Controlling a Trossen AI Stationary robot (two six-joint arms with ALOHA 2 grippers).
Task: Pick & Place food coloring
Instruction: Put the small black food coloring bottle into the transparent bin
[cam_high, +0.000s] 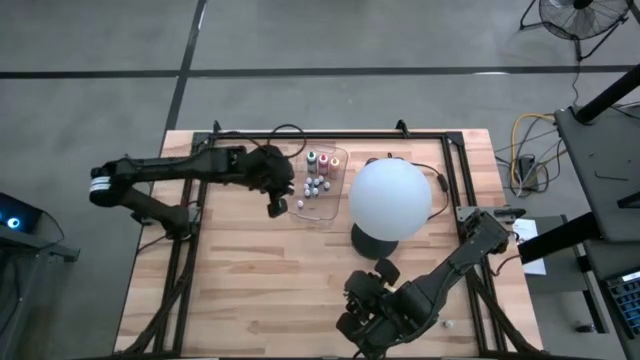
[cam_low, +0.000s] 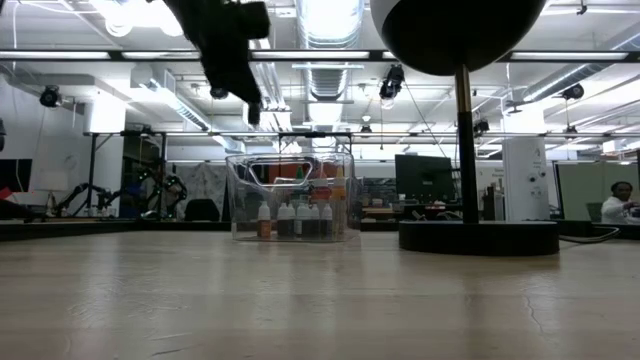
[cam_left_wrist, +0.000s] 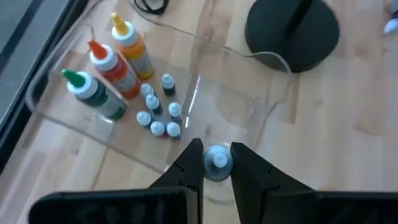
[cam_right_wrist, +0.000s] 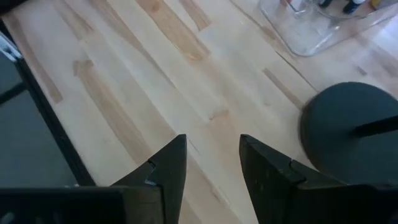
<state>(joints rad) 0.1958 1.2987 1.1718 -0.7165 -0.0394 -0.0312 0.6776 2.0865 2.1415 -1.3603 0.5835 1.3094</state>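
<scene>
A clear plastic tray (cam_high: 322, 190) stands on the table left of the white globe. In it are three taller bottles with green, red and orange tops (cam_left_wrist: 112, 68) and several tiny white-capped vials (cam_left_wrist: 158, 112); they also show in the low view (cam_low: 295, 220). My left gripper (cam_high: 278, 206) is just off the tray's left side, high above the table (cam_low: 252, 105), and is shut on one tiny white-capped vial (cam_left_wrist: 216, 163). My right gripper (cam_right_wrist: 211, 162) is open and empty near the table's front edge, close to the lamp base. My left gripper pinches the tiny vial at its white-capped top (cam_left_wrist: 217, 160) between its two fingers (cam_left_wrist: 189, 165). The fingers come from above, pointing down. The vial stands upright in the hold, cap up, lifted clear of the table and the tray.
A big white globe (cam_high: 390, 198) on a thin post with a round black base (cam_high: 372, 240) stands right of the tray, a cable running from it. A dark metal frame (cam_high: 200, 200) borders the table. Bare wood lies in front of the tray.
</scene>
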